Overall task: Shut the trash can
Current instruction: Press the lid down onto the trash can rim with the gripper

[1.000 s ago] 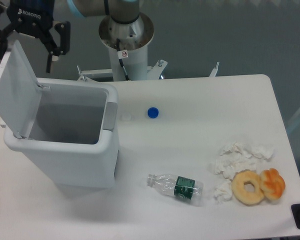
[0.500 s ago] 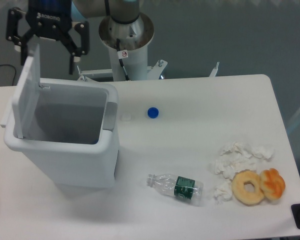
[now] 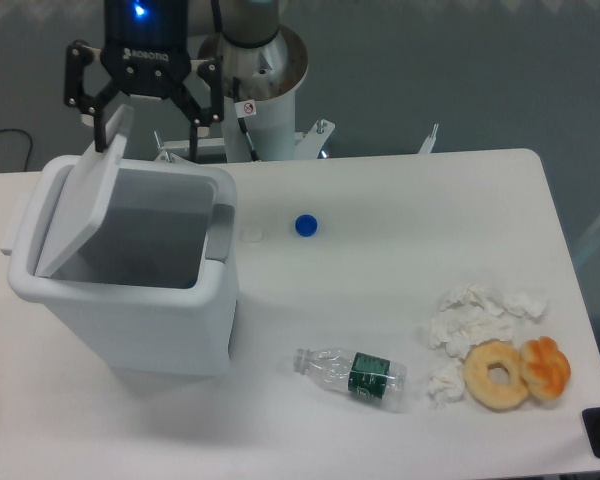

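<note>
White tabletop [image 3: 400, 200] is carrying one trash can [image 3: 130, 300] at its left, lid [image 3: 80, 215] tilting half-raised. Above its rear edge the gripper [image 3: 145, 145] is hanging, fingers spread apart, one touching the lid. Also lying about: one bottle [image 3: 352, 373], one blue cap [image 3: 305, 225], one doughnut, one pastry.

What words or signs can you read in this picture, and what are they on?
"ROBOTIQ" in white letters on the black gripper.
Green label on the plastic bottle: has print, too small to read.
Small round red sign on the robot's white base column: too small to read.
The trash can shows no writing.
</note>
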Tool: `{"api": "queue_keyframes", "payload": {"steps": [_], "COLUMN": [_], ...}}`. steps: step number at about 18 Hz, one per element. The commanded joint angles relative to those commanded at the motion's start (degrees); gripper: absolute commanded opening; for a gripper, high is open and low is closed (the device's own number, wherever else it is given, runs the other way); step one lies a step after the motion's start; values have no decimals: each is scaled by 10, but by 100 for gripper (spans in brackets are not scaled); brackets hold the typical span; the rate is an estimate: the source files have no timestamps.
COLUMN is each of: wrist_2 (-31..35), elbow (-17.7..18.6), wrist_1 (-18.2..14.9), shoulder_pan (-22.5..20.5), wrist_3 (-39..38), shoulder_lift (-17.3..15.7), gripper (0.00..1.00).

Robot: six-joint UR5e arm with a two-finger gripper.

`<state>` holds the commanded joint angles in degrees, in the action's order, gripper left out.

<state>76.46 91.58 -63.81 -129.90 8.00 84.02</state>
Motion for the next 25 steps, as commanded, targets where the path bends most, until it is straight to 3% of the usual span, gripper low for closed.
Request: {"api": "queue_keyframes", "payload": {"steps": [13, 25], "wrist_2": [4, 11], "elbow": [6, 24], "wrist_1": [3, 3], "shoulder_pan": [-15, -26], "wrist_3": [1, 16], "shoulder_lift": [36, 44], "gripper": [100, 100]}}
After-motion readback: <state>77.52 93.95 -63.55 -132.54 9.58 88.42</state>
